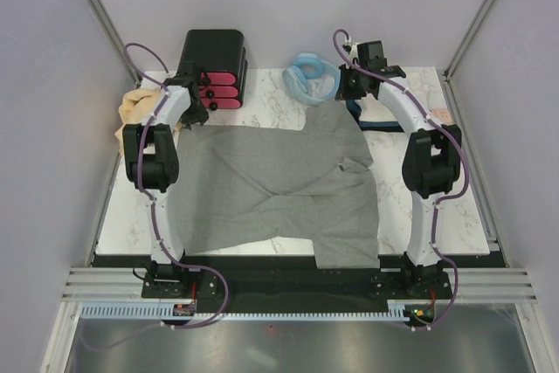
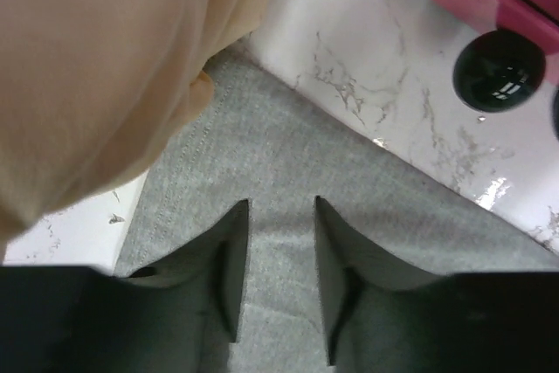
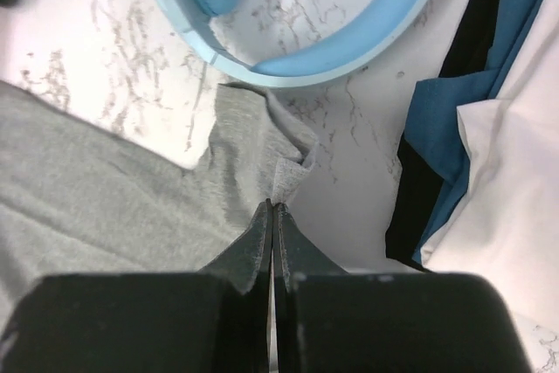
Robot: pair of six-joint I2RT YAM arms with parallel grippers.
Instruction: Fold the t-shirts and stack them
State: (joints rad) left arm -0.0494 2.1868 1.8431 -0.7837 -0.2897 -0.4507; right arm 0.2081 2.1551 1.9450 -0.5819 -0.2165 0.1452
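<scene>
The big grey t-shirt [image 1: 279, 189] lies spread out on the table [image 1: 437, 207], w/ some folds, & a bit of it goes past the table's near edge. The L jaws are open, w/ a gap btwn the 2 fingers [image 2: 231, 259], & they hold nothing. They hang just over the grey shirt's far left corner; grey cloth shows under & btwn them. Up & to the left of the L jaws is the tan-yellow t-shirt [image 2: 96, 67], a soft heap that lies partly over the grey cloth's edge. Past the L jaws & to the right sits the black box [image 1: 214, 67] w/ pink drawers, one round black knob [image 2: 500, 70] close by. The R jaws are shut tight on the grey shirt's far right corner; the cloth bunches up right at the tips. Just past the R jaws lie the light-blue headphones [image 3: 349, 32], very near that corner. To the right of the R jaws is a pile of cloth [image 3: 463, 85]: blue, black & white layers.
</scene>
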